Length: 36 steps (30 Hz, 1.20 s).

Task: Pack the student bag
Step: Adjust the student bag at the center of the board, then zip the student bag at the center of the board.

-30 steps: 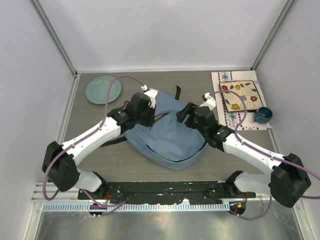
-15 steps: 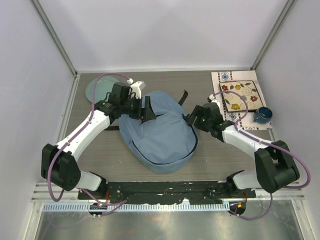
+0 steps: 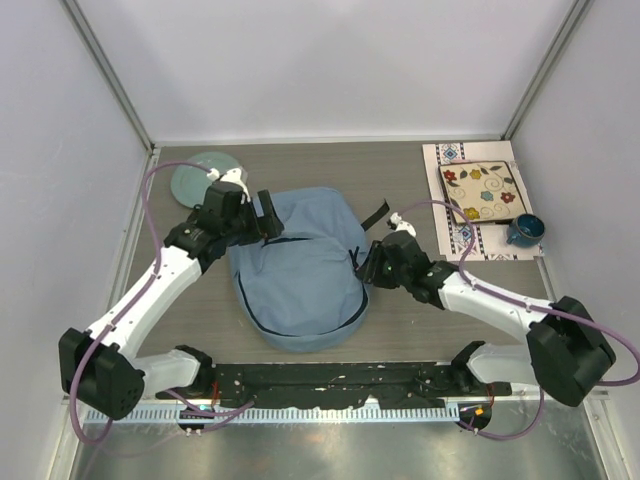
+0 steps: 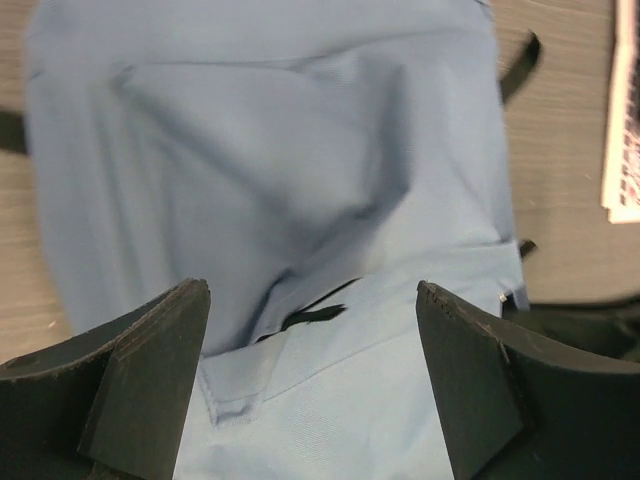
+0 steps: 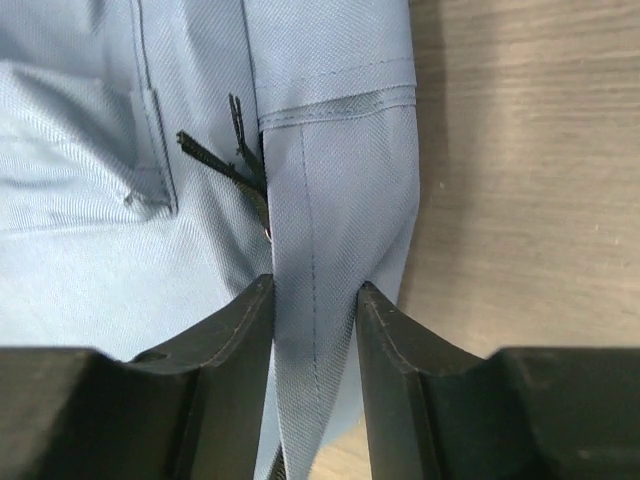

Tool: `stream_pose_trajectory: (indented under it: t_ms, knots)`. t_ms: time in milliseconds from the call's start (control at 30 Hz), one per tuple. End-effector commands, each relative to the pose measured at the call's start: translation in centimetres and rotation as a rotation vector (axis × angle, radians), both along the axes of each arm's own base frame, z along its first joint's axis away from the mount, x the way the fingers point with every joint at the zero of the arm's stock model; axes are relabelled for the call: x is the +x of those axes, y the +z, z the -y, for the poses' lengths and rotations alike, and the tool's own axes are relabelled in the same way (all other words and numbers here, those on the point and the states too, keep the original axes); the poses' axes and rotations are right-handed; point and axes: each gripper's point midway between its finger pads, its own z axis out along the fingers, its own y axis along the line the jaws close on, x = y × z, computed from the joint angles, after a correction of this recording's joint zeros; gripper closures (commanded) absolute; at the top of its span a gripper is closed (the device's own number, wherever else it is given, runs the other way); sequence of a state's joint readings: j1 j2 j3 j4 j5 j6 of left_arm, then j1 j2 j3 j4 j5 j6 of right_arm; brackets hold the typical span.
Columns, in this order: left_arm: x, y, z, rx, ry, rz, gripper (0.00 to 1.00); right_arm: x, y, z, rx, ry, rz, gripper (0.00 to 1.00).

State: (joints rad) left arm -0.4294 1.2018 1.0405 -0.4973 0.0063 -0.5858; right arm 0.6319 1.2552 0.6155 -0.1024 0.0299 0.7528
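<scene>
Pinching a fold of the student bag in its jaws, the right gripper has moved toward the front, mid-worktop; farther back, the left gripper hovers over it, jaws apart. This looks like positioning, not packing yet.

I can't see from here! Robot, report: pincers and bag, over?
Left pincer open over bag. Right pincer shut on bag's edge. Plate and mug off to the sides, not blocking.
</scene>
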Motion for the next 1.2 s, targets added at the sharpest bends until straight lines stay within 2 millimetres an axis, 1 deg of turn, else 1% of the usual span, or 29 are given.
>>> stream_pose_trajectory:
  t_ms: [0, 33, 67, 100, 133, 167, 200, 233, 267, 300, 367, 400, 433, 467, 500, 533, 567, 600, 667, 700, 733, 767, 867, 900, 967, 1000, 1067, 1100, 1167]
  knots:
    - [-0.3, -0.6, -4.4, 0.091, 0.222, 0.001, 0.12, 0.6, 2.7, 1.8, -0.066, -0.115, 0.096, 0.53]
    - [-0.7, -1.3, -4.9, 0.105, 0.236, -0.011, 0.11, 1.4, 3.6, 2.8, -0.103, -0.156, 0.140, 0.50]
    - [-1.1, -1.2, -5.3, 0.103, 0.254, -0.002, 0.11, 2.3, 6.2, 2.6, -0.078, -0.166, 0.204, 0.45]
    - [-1.2, -1.3, -5.7, 0.103, 0.276, 0.002, 0.09, 2.9, 7.5, 2.5, -0.089, -0.152, 0.249, 0.44]
    - [-1.6, -2.1, -6.0, 0.108, 0.285, -0.006, 0.07, 3.5, 8.8, 1.9, -0.069, -0.139, 0.286, 0.43]
    - [-1.7, -1.6, -6.3, 0.095, 0.301, 0.016, 0.04, 4.4, 10.7, 1.0, -0.046, -0.127, 0.318, 0.42]
    - [-1.6, -1.6, -6.7, 0.090, 0.320, 0.021, 0.00, 4.8, 11.3, 0.5, -0.046, -0.106, 0.329, 0.42]
    - [-1.8, -2.2, -6.8, 0.085, 0.319, 0.015, 0.01, 5.0, 11.9, -0.6, -0.014, -0.071, 0.332, 0.42]
    - [-1.7, -2.1, -6.9, 0.069, 0.321, 0.022, 0.00, 5.5, 13.3, -1.6, 0.020, -0.054, 0.348, 0.42]
    - [-1.6, -2.0, -6.9, 0.040, 0.319, 0.017, 0.00, 5.8, 12.6, -2.6, 0.033, -0.038, 0.324, 0.42]
    - [-1.5, -2.2, -7.0, 0.010, 0.327, 0.014, 0.00, 5.9, 13.2, -4.5, 0.102, 0.006, 0.318, 0.42]
    - [-1.3, -1.8, -7.4, -0.023, 0.338, 0.025, 0.00, 6.0, 12.7, -5.2, 0.116, 0.023, 0.302, 0.42]
    - [-1.6, -2.2, -6.8, -0.073, 0.309, 0.009, 0.01, 6.0, 12.9, -6.0, 0.147, 0.031, 0.300, 0.42]
    - [-1.2, -1.3, -6.6, -0.121, 0.298, 0.048, 0.00, 5.8, 12.9, -6.8, 0.165, 0.058, 0.291, 0.42]
    - [-1.0, -0.4, -7.3, -0.160, 0.313, 0.083, 0.01, 5.7, 12.9, -7.1, 0.175, 0.066, 0.286, 0.43]
    - [-1.3, -0.8, -7.1, -0.192, 0.293, 0.076, 0.01, 5.5, 12.7, -7.9, 0.182, 0.079, 0.277, 0.44]
    - [-1.0, -0.4, -7.2, -0.215, 0.294, 0.100, 0.01, 5.4, 12.7, -8.2, 0.189, 0.090, 0.272, 0.45]
    - [-0.8, -0.5, -7.8, -0.227, 0.309, 0.099, 0.00, 5.3, 13.1, -8.8, 0.207, 0.101, 0.283, 0.45]
    - [-0.7, -1.7, -7.1, -0.260, 0.263, 0.039, 0.00, 5.0, 13.6, -10.0, 0.223, 0.124, 0.296, 0.45]
    - [-0.5, -2.2, -7.1, -0.273, 0.259, 0.017, 0.01, 5.0, 13.9, -10.3, 0.231, 0.132, 0.302, 0.45]
    - [-0.4, -3.4, -6.9, -0.274, 0.256, -0.027, 0.02, 4.9, 13.7, -10.8, 0.230, 0.143, 0.297, 0.45]
    - [-0.2, -3.7, -6.7, -0.284, 0.247, -0.033, 0.03, 4.9, 14.4, -11.4, 0.241, 0.156, 0.307, 0.45]
    - [0.2, -4.9, -6.5, -0.302, 0.241, -0.044, 0.07, 4.8, 15.2, -12.7, 0.249, 0.183, 0.319, 0.45]
    - [0.1, -5.3, -6.3, -0.308, 0.235, -0.053, 0.09, 4.4, 15.4, -13.4, 0.249, 0.201, 0.323, 0.44]
    - [0.2, -6.0, -6.2, -0.309, 0.232, -0.070, 0.14, 4.6, 15.5, -14.2, 0.245, 0.206, 0.331, 0.44]
    - [0.0, -6.5, -6.2, -0.309, 0.233, -0.081, 0.20, 4.1, 15.4, -14.9, 0.243, 0.221, 0.329, 0.44]
    - [0.1, -6.7, -6.1, -0.318, 0.229, -0.074, 0.26, 4.2, 16.0, -15.8, 0.247, 0.228, 0.338, 0.44]
    - [0.0, -7.2, -6.1, -0.319, 0.232, -0.084, 0.36, 3.9, 15.4, -16.6, 0.237, 0.240, 0.329, 0.43]
    - [0.0, -7.4, -6.0, -0.319, 0.230, -0.083, 0.44, 4.1, 15.6, -17.5, 0.234, 0.242, 0.338, 0.42]
